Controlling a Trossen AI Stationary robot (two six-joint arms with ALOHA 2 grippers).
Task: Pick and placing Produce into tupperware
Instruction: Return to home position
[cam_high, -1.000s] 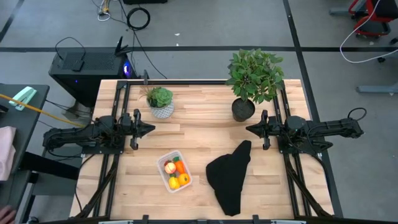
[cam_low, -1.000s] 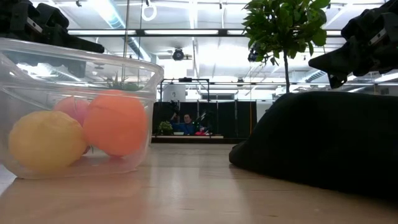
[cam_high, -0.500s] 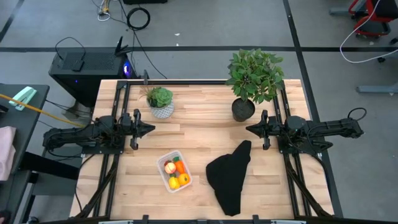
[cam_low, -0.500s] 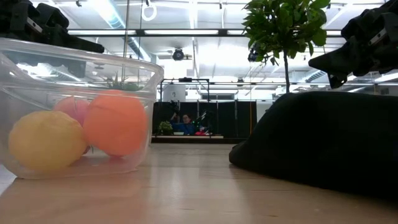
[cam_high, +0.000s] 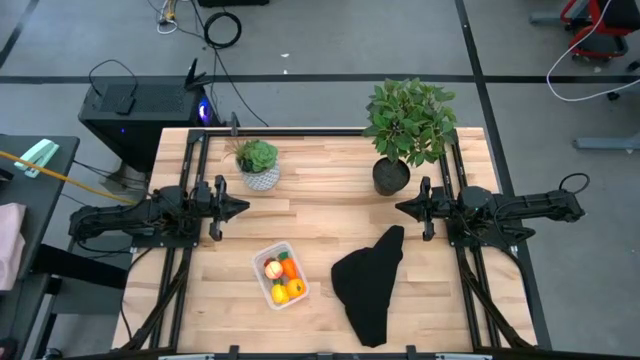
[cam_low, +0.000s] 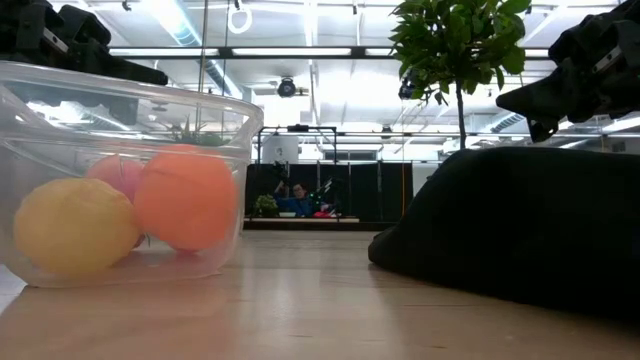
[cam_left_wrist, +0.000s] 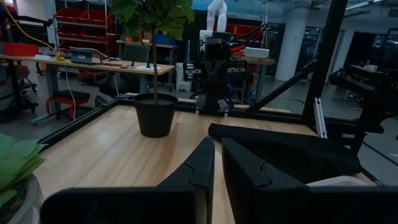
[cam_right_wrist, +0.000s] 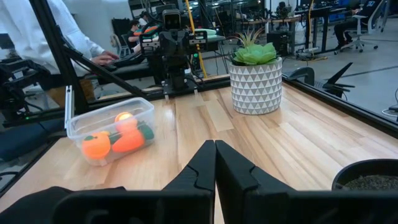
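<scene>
The clear tupperware (cam_high: 280, 275) stands on the table near its front edge, left of centre, with several pieces of produce inside: an orange one (cam_low: 186, 197), a yellow one (cam_low: 75, 226) and a pink one (cam_low: 116, 172). It also shows in the right wrist view as the tupperware (cam_right_wrist: 111, 127). My left gripper (cam_high: 240, 208) rests level and shut at the table's left side, above the table. My right gripper (cam_high: 402, 208) rests level and shut at the right side. Neither touches anything.
A black cloth (cam_high: 370, 282) lies crumpled right of the tupperware. A small plant in a white patterned pot (cam_high: 258, 165) stands at the far left, a taller leafy plant in a black pot (cam_high: 398, 135) at the far right. A person (cam_right_wrist: 37, 31) sits beyond the table.
</scene>
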